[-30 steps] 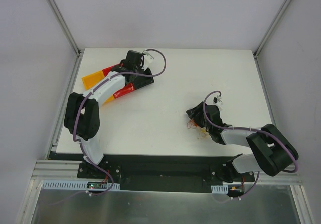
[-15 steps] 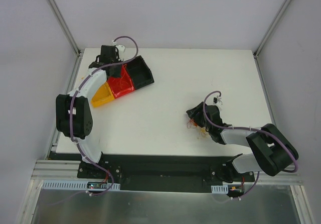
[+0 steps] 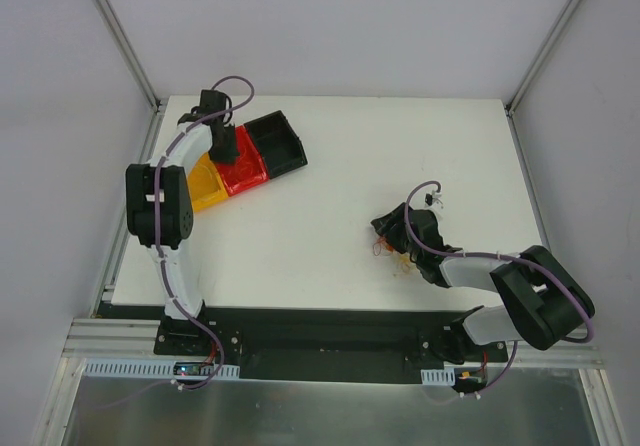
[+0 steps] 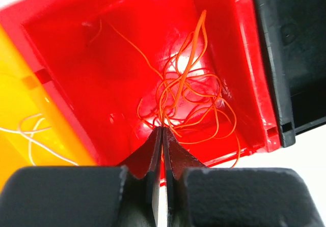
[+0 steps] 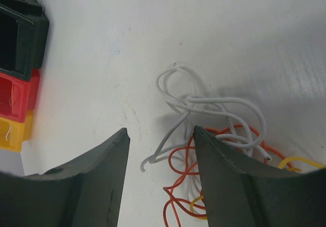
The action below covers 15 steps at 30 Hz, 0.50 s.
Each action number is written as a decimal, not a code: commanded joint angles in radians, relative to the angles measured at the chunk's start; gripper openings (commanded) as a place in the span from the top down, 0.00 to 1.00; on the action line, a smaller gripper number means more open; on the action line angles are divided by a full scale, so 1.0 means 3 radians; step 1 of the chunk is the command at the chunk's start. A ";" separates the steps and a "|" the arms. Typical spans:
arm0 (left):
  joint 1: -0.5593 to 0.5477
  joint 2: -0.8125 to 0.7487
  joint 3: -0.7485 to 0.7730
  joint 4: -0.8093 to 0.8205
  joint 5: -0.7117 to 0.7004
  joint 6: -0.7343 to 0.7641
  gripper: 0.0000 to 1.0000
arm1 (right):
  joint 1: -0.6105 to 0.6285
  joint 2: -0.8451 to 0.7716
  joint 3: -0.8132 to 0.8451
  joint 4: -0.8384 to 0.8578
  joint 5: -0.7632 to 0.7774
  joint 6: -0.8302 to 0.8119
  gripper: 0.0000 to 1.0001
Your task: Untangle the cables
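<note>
The cables are in two places. A loose bunch of thin orange cables lies in the red compartment of a tray. My left gripper hangs over that compartment, shut with one orange strand pinched between its tips. On the table, a small tangle of white, orange and yellow cables lies under my right gripper. That gripper is open, with the tangle's left loops between its fingers. In the top view, the tangle shows beside the right gripper.
The tray at the back left has a yellow compartment and a black one either side of the red. A thin white strand lies in the yellow compartment. The tray also shows at the left edge of the right wrist view.
My left arm has swung left and pulled back from over the black end of the tray to above the red compartment. The right arm and the table tangle have not moved.
</note>
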 commanded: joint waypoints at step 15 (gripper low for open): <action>0.0023 -0.0397 0.0526 -0.0597 0.0053 -0.0584 0.41 | -0.0013 0.0012 0.0089 -0.0068 -0.0117 -0.0178 0.43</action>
